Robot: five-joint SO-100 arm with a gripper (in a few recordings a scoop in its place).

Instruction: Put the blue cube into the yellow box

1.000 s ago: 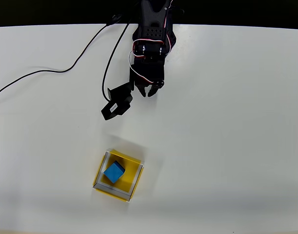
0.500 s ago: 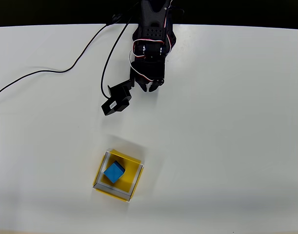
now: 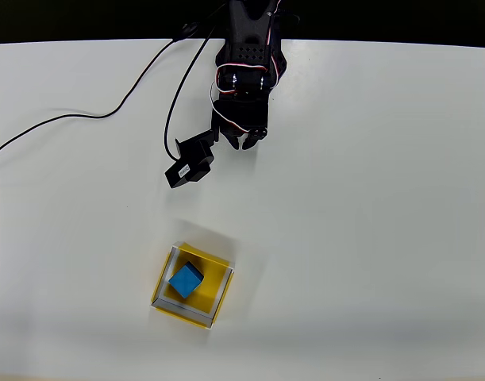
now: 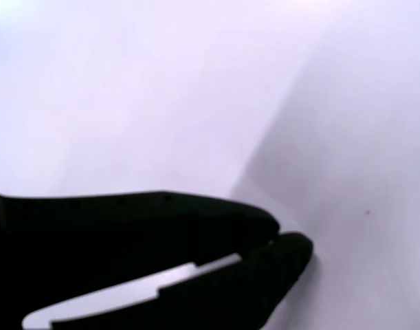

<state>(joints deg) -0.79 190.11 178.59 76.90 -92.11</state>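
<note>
The blue cube (image 3: 186, 279) lies inside the yellow box (image 3: 217, 279) at the lower middle of the overhead view, tilted against the box's sides. My gripper (image 3: 240, 144) hangs near the black arm base at the top, well apart from the box. In the wrist view the two dark fingertips (image 4: 292, 247) meet with nothing between them, so my gripper (image 4: 275, 237) is shut and empty over bare white table.
A black cable (image 3: 83, 117) runs across the upper left of the white table (image 3: 369, 198). The black wrist camera (image 3: 190, 163) sticks out to the left of the gripper. The table's far edge lies just behind the arm.
The gripper and wrist camera have drawn back slightly toward the arm base since a second ago. The cube and box have not moved.
</note>
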